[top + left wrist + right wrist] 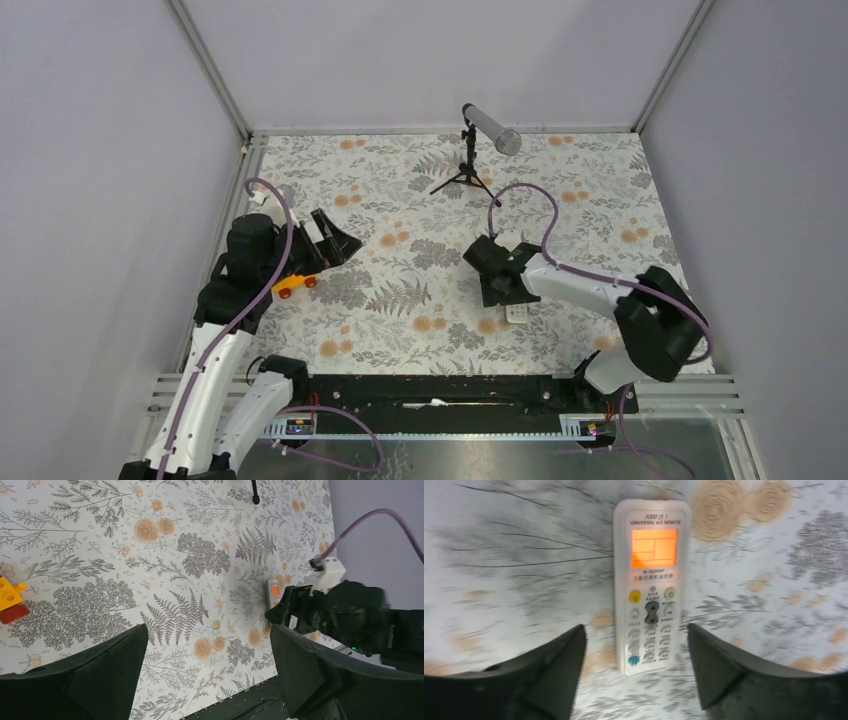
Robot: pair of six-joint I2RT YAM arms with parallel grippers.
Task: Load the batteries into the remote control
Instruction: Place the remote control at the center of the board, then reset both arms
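The remote control [651, 585] lies face up on the floral cloth, white, with its screen glowing orange and rows of buttons below it. My right gripper [636, 630] hovers over its button end, open, with a gap between each finger and the remote's sides. From above, the remote [517, 312] peeks out just beyond the right gripper [503, 292]. It also shows small in the left wrist view as the remote [273, 594] beside the right arm. My left gripper [335, 240] is far off at the left, open and empty, the same left gripper [208, 630] over bare cloth. The batteries are out of view.
An orange toy car [296, 284] sits beside the left arm, and shows as the toy car [10, 600] at the left wrist view's left edge. A telescope on a small tripod [470, 165] stands at the back centre. Grey walls enclose the table on three sides.
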